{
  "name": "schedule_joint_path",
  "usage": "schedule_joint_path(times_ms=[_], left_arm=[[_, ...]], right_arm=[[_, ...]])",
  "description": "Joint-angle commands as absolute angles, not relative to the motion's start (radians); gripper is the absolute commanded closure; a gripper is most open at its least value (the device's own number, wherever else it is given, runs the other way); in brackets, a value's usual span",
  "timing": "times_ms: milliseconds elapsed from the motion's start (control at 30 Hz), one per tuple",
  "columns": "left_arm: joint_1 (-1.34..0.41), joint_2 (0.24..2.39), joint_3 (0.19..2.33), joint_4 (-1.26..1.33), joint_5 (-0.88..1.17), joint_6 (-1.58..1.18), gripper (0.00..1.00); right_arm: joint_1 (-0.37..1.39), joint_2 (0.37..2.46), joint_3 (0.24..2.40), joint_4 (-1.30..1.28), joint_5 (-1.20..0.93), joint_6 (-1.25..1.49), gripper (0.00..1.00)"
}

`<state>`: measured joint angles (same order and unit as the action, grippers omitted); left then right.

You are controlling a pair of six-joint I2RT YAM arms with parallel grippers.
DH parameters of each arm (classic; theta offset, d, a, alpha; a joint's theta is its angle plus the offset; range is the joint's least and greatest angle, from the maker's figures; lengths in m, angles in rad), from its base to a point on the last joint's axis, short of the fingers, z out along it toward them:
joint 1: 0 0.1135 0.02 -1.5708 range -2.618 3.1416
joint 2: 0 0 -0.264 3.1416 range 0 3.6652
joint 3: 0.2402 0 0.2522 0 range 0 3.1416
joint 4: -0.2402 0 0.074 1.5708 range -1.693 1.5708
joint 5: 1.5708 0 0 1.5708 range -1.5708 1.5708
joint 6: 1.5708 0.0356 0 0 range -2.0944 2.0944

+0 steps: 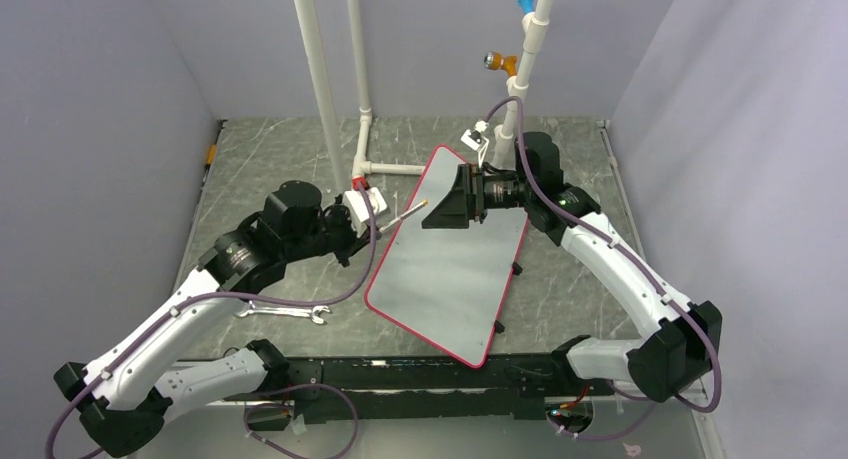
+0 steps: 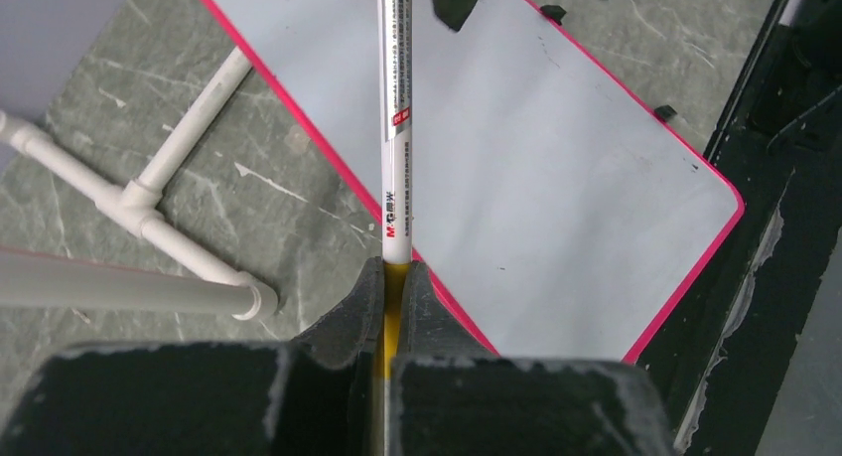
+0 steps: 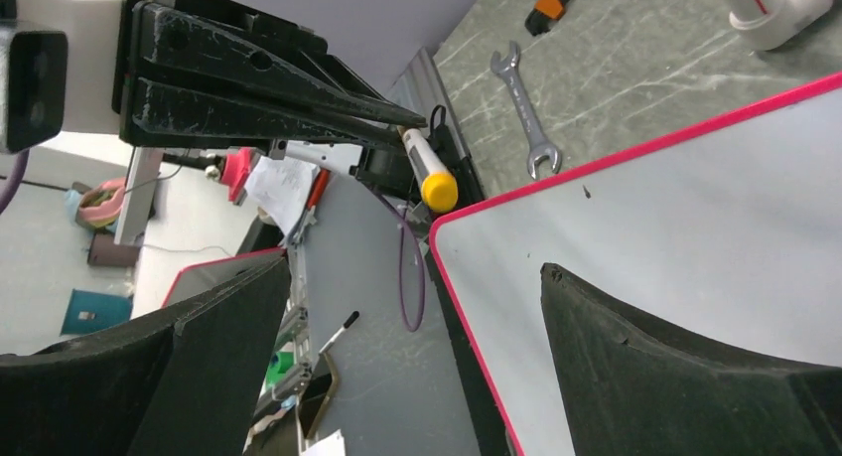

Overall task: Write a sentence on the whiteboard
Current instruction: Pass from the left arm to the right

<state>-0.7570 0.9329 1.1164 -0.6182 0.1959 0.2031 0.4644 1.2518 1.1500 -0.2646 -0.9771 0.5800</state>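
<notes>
Top external: whiteboard (image 1: 440, 289), red-rimmed, lies aslant on the table between the arms. Its surface is blank, with no sentence on it. Left gripper (image 1: 377, 223) is clamped on a white marker (image 1: 403, 212), whose yellow end reaches the board's far left rim. Right gripper (image 1: 445, 201) is spread wide above the board's far end, facing that yellow end.

Left wrist: jaws pinch the marker's yellow rear, and the barrel runs out over the board's face. Board bare.

Right wrist: fingers far apart, nothing between them. Yellow cap (image 3: 438, 190) appears to be on.

Judgement: writing not begun; uncapping and all lettering remain.
</notes>
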Motion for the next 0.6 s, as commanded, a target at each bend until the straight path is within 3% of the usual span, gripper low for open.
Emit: schedule_joint_path(times_ms=[0,300,567], left_arm=[[-0.759,0.949,1.199,-0.639,0.288,0.309,1.00],[-0.763,0.971,1.234,-0.655,0.373,0.355,1.00],[-0.769,0.999,1.251,-0.645,0.393,0.393,1.00]], right_arm=[[0.483,1.258,1.207,-0.214,-1.018,0.604,0.00],[0.489,1.312,1.251,-0.213,-1.035,0.620,0.04],[0.514,1.354,1.299,-0.242,-1.067,0.601,0.28]])
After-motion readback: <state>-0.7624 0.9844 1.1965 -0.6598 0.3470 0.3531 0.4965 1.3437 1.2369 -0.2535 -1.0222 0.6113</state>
